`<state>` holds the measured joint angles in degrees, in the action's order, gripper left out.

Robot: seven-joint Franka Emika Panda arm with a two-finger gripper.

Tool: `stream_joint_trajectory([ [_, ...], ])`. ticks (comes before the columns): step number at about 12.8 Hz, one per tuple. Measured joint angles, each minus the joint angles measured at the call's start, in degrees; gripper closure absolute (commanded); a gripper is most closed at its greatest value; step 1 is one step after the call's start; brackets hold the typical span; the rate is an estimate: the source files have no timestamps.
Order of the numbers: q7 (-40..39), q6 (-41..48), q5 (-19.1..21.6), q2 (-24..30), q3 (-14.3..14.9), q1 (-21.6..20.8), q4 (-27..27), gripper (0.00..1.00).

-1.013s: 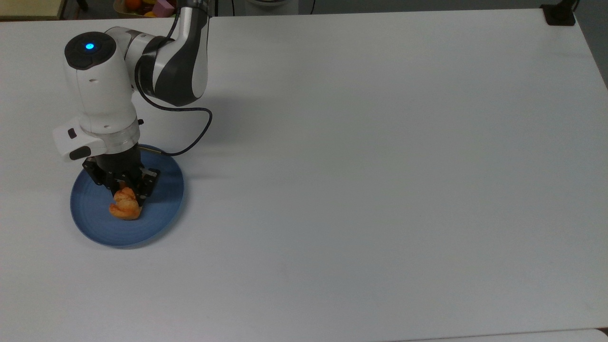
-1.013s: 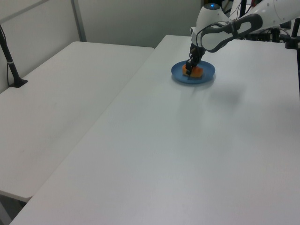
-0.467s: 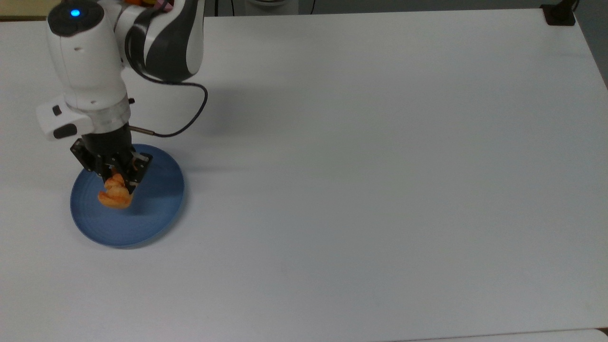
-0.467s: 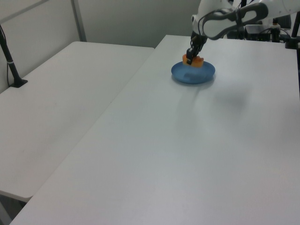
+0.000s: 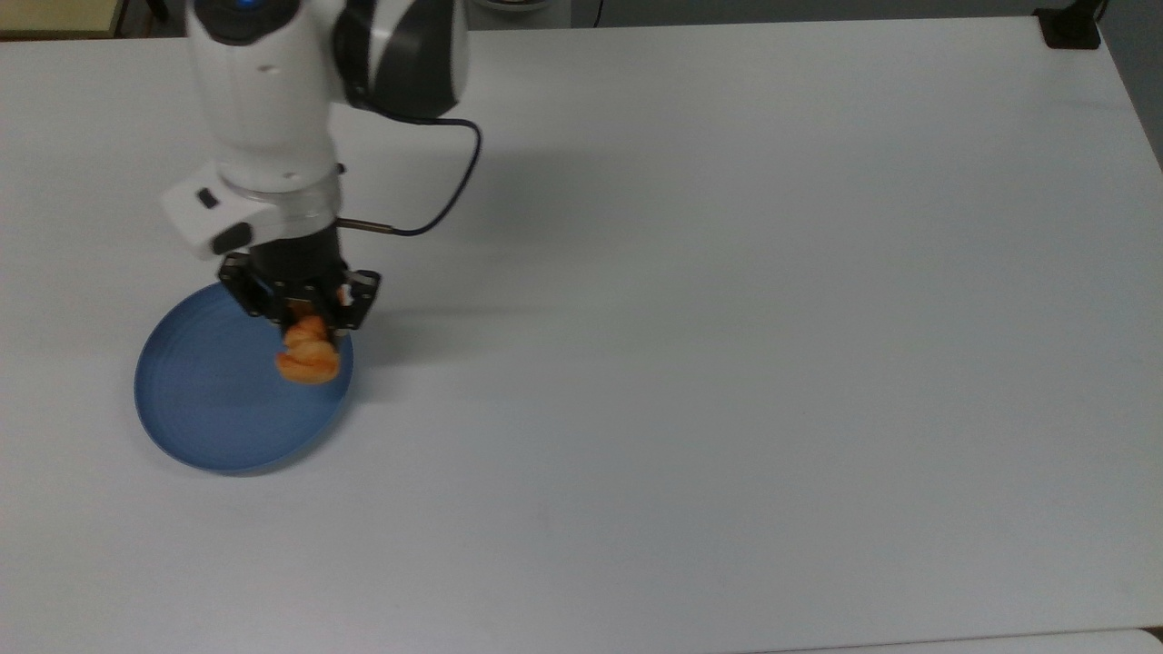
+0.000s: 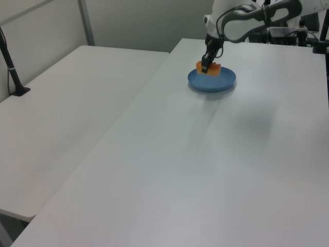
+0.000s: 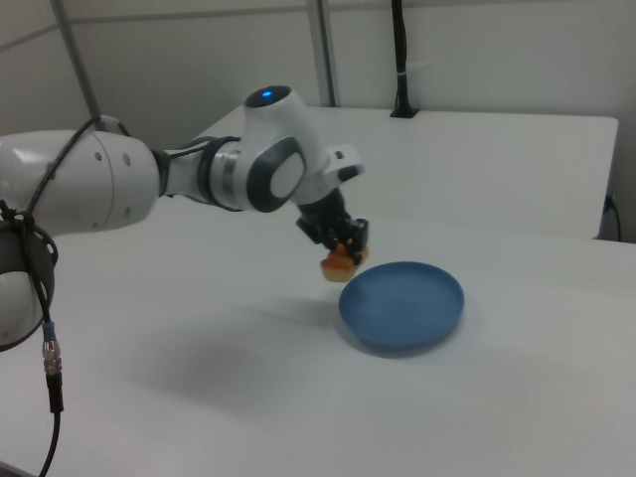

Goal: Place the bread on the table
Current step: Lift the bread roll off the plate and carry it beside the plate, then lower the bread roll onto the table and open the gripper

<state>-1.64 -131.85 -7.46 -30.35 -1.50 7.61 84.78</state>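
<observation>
Since a second ago the gripper has risen off the blue plate and swung toward the top view's right, taking the bread with it; back then the roll sat low near the plate's middle, and now it hangs over the plate's rim on the top view's right. The two fingers are clamped on the upper end of the bread, which dangles below them, clear of everything. In the right view the bread hangs just beside the plate's far left edge, above bare table. In the left view the gripper carries it above the plate.

So the pick and lift look done. What is left, by my reading: carry the roll well clear of the plate, lower it onto the white table, and let go.
</observation>
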Motion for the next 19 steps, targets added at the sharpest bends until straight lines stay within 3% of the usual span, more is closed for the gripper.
stream_joint_trajectory([
  [4, 3.3, -0.7, -1.3, 1.1, -3.9, -2.0, 3.2, 0.59],
  [10, 8.6, -7.1, -1.3, -1.6, -4.2, -6.9, 5.0, 0.57],
  [12, 8.9, -8.7, -1.3, -2.8, -4.2, -7.1, 5.1, 0.43],
  [14, 9.5, -8.7, -1.3, -3.3, -4.2, -7.1, 5.1, 0.42],
  [15, 9.7, -8.7, -1.3, -3.5, -4.2, -7.1, 5.1, 0.30],
  [16, 9.8, -8.7, -1.3, -3.7, -4.2, -7.1, 5.1, 0.25],
  [18, 10.0, -8.7, -1.3, -4.2, -4.2, -7.1, 5.1, 0.00],
  [19, 10.0, -8.7, -1.3, -4.3, -4.2, -7.1, 5.1, 0.00],
])
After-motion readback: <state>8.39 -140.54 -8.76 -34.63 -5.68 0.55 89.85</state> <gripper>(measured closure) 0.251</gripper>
